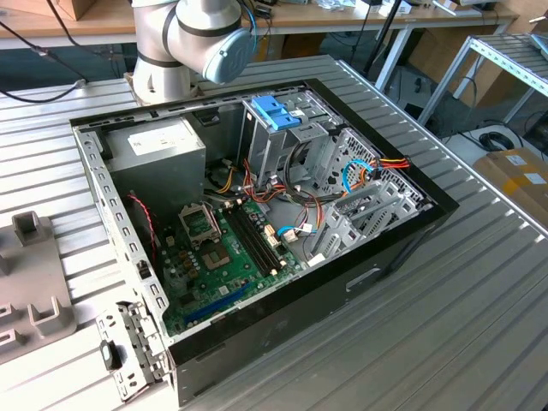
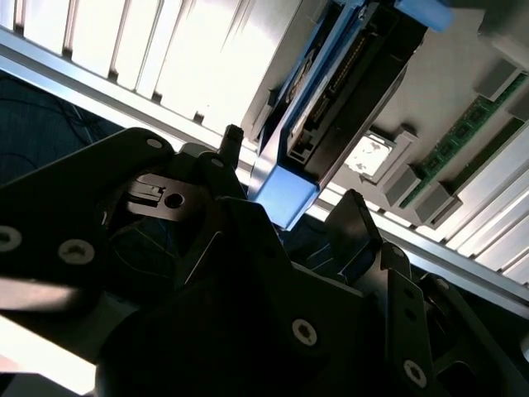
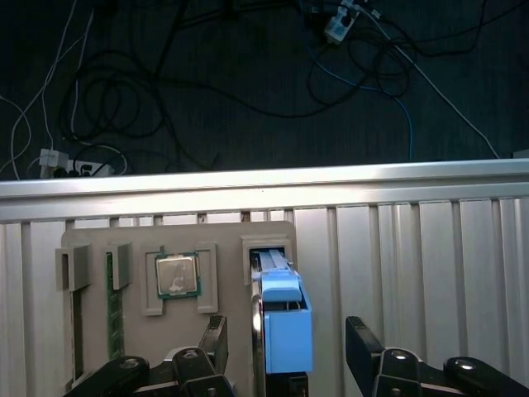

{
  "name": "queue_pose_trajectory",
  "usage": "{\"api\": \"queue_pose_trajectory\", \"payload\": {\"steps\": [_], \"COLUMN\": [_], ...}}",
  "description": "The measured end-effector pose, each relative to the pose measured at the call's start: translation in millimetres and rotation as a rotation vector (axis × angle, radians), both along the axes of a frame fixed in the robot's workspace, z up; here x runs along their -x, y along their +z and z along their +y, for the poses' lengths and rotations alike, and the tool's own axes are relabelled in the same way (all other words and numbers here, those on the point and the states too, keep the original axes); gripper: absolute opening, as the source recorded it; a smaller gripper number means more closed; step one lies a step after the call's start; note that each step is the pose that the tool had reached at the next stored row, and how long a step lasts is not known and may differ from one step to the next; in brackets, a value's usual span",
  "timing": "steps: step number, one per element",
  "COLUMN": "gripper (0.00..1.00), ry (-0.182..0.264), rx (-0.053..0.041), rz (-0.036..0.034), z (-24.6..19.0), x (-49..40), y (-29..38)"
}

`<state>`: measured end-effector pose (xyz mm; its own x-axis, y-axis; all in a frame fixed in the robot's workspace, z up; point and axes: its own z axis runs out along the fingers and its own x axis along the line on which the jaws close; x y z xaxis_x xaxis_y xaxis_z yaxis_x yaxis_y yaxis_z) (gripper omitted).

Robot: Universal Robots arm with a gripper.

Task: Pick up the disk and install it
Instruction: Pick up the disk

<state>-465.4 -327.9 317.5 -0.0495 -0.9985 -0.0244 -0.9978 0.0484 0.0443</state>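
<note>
**Two open jaws flank the standing disk**

One disk stands on edge in a slot of a grey tray, its blue frame facing the camera in the first wrist view. The jaws are spread apart, one on each side of the disk, which sits about midway between them. A strip of tray shows between one jaw and the blue frame, and a strip of bare table between the other jaw and the frame, so neither jaw touches the disk and nothing is gripped.

Beside the disk's slot a processor chip lies flat in a square pocket of the tray, and past it a memory stick sits on edge in a narrow groove. The tray lies near the table's edge; beyond that edge, tangled cables lie on a dark floor.

In the second wrist view the disk is seen end-on, its connector row showing, and a corner of the blue frame reaches in between the two dark jaws.

In the exterior view an open computer case lies in the middle of the table, its green circuit board facing up. The arm stands by the case's corner that holds the grey power box.
</note>
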Motion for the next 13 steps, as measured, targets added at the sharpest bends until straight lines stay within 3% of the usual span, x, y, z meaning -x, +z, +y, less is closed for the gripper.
{"api": "queue_pose_trajectory", "payload": {"steps": [13], "gripper": [0.67], "ry": [0.0], "rx": [0.0], "rz": [0.0], "z": [0.0], "x": [0.9], "y": [-5.1]}}
